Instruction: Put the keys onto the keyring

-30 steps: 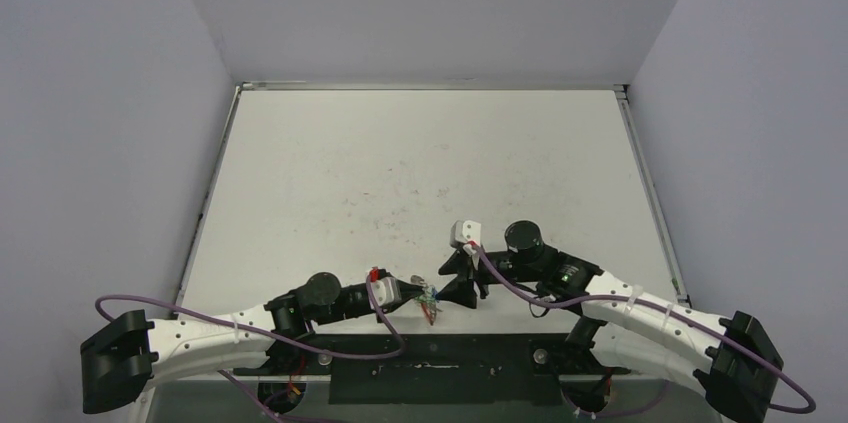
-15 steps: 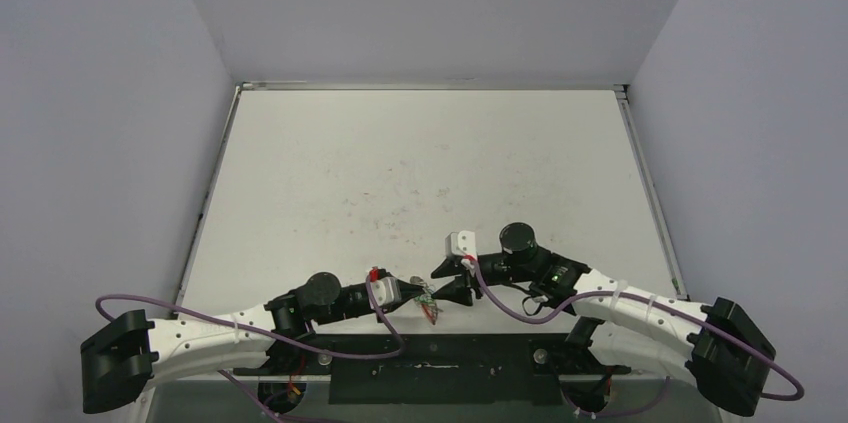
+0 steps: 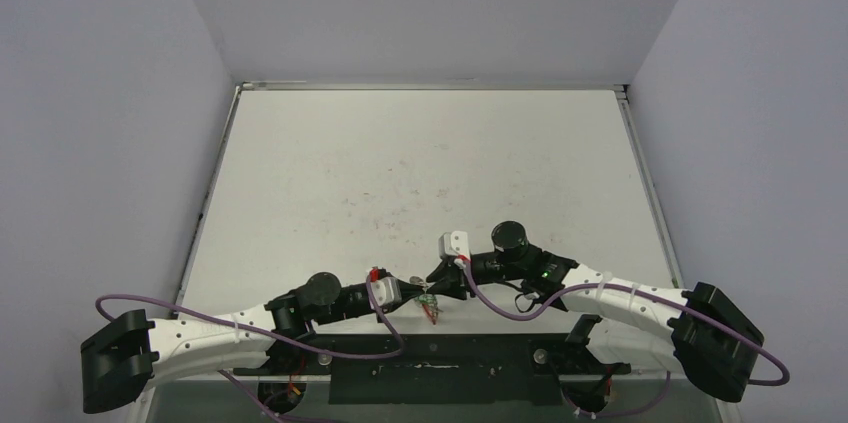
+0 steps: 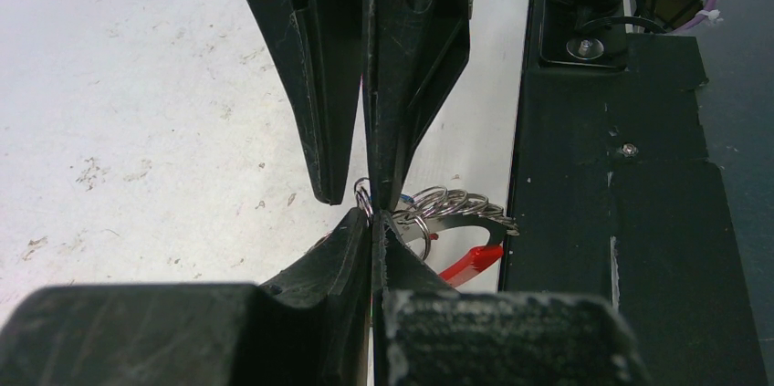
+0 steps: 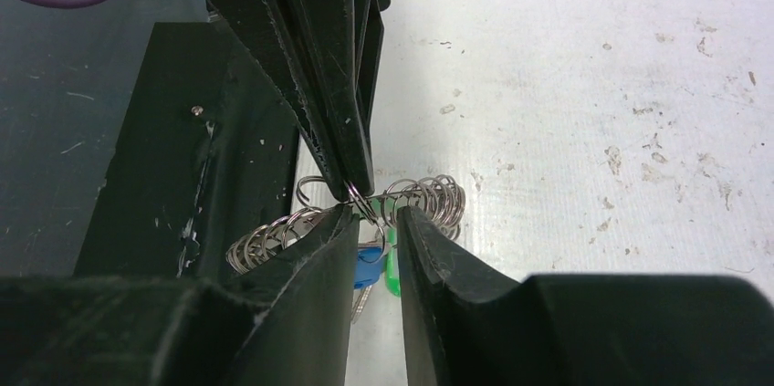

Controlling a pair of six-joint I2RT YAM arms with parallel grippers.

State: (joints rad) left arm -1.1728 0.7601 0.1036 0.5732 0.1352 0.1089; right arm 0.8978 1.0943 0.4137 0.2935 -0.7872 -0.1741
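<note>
the left gripper (image 4: 372, 220) has its jaws pressed together on a wire loop of the keyring (image 5: 424, 196), whose silvery coils fan out to either side of the tips. the right gripper (image 5: 388, 222) meets it tip to tip from the opposite side, its jaws a narrow slit apart, astride that same stretch of wire. the blue-headed key (image 5: 368, 269) and green-headed key (image 5: 392, 275) hang side by side just beneath the right jaws. the red sleeve (image 4: 470, 263) sits below the left jaws, beside the edge of the black plate (image 4: 621, 222). the left arm (image 3: 230, 328) and right arm (image 3: 620, 301) lie low, stretched inward along the near edge of the table (image 3: 420, 163), facing each other.
</note>
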